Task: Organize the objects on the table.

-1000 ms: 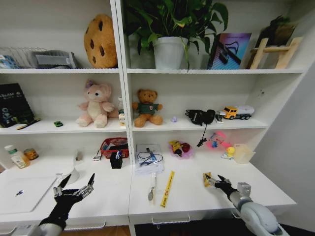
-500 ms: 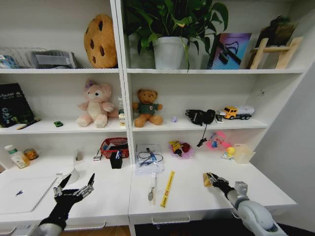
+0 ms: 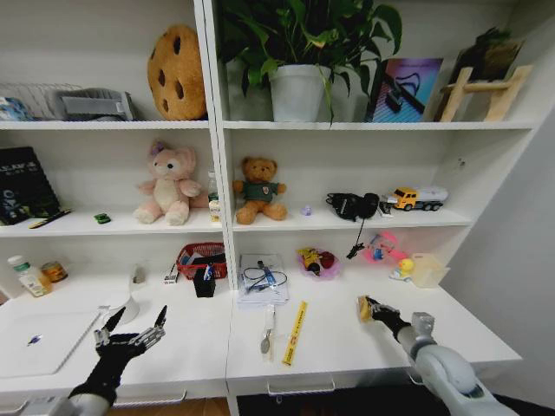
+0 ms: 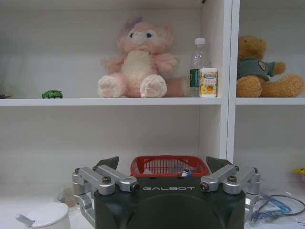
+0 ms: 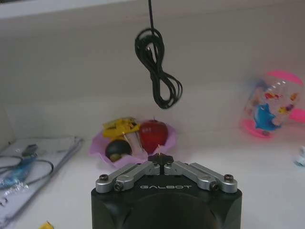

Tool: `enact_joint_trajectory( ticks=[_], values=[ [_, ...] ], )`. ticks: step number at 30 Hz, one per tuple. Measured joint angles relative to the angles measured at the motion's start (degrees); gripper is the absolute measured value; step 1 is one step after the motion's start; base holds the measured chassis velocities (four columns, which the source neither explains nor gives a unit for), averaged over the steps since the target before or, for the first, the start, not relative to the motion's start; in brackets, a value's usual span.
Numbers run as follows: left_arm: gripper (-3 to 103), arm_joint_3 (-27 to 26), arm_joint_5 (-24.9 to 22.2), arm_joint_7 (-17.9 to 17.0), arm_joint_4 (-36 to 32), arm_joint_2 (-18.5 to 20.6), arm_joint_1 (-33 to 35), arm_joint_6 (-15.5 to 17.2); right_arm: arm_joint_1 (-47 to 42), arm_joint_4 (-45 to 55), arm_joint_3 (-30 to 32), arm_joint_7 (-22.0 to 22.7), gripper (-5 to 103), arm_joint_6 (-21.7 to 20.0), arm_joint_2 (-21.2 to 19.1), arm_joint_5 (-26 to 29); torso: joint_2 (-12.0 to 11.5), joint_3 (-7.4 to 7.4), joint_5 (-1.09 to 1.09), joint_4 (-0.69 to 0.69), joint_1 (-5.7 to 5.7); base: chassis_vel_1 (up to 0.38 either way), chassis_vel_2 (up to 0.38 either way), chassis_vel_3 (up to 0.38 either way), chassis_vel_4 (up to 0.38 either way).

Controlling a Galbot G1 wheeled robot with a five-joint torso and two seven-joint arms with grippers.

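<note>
White shelving is backing the long counter (image 3: 347,342), where the silver laptop (image 3: 39,340) is lying at far left. Beside it the left gripper (image 3: 130,334) is hovering, jaws spread wide (nothing held). The right gripper (image 3: 375,310) is pinching a small yellow object (image 3: 364,308), jaws closed.

Flat silver laptop (image 3: 39,340) on long white desk (image 3: 347,347) running off head view's left edge. Small yellow item (image 3: 364,308) partly hidden behind black right tool (image 3: 373,308); tool is gripping it. Red mesh basket (image 4: 169,165) half-blocked by left tool's body.
</note>
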Motion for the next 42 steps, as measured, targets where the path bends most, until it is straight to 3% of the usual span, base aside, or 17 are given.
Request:
enact_joint_trajectory(
  ticks=[4, 10, 12, 17, 22, 36, 38, 42],
  values=[
    [100, 0.0, 0.0, 0.0, 0.0, 0.0, 0.0, 0.0, 8.8, -2.9, -5.2, -0.8, 0, -0.6, -0.9, 2.1, 0.0, 0.0, 0.01, 0.01, 0.0, 0.0, 0.0, 0.0, 0.0],
    [100, 0.0, 0.0, 0.0, 0.0, 0.0, 0.0, 0.0, 22.9, -13.1, -15.5, -5.7, 0, 1.2, -0.3, 2.4, 0.0, 0.01, 0.02, 0.02, 0.01, 0.0, 0.0, 0.0, 0.0],
    [100, 0.0, 0.0, 0.0, 0.0, 0.0, 0.0, 0.0, 28.4, -18.5, -20.3, -5.6, 0, 1.6, 1.3, 1.5, 0.0, 0.01, 0.0, 0.0, 0.01, 0.0, 0.0, 0.0, 0.0],
    [100, 0.0, 0.0, 0.0, 0.0, 0.0, 0.0, 0.0, 36.6, -26.0, -25.1, -4.8, 0, 4.0, 4.9, -1.2, 0.0, 0.01, 0.0, 0.04, 0.01, 0.0, 0.0, 0.0, 0.0],
    [100, 0.0, 0.0, 0.0, 0.0, 0.0, 0.0, 0.0, 40.2, -31.5, -27.6, -4.4, 0, 5.4, 6.7, -3.0, 0.0, 0.01, 0.0, 0.0, 0.01, 0.0, 0.0, 0.0, 0.0],
    [100, 0.0, 0.0, 0.0, 0.0, 0.0, 0.0, 0.0, 40.7, -37.6, -26.9, -4.3, 0, 6.7, 7.3, -7.2, 0.0, 0.0, 0.01, 0.01, 0.0, 0.0, 0.0, 0.0, 0.0],
    [100, 0.0, 0.0, 0.0, 0.0, 0.0, 0.0, 0.0, 40.5, -37.6, -26.6, -4.5, 5, 6.7, 7.3, -7.4, 0.0, 0.0, 0.01, 0.0, 0.0, 0.0, 0.0, 0.0, 0.0],
    [100, 0.0, 0.0, 0.0, 0.0, 0.0, 0.0, 0.0, 38.3, -33.7, -24.5, -2.4, 27, 6.2, 6.8, -6.9, 0.0, 0.0, 0.02, 0.02, 0.0, 0.0, 0.0, 0.0, 0.0]
  ],
)
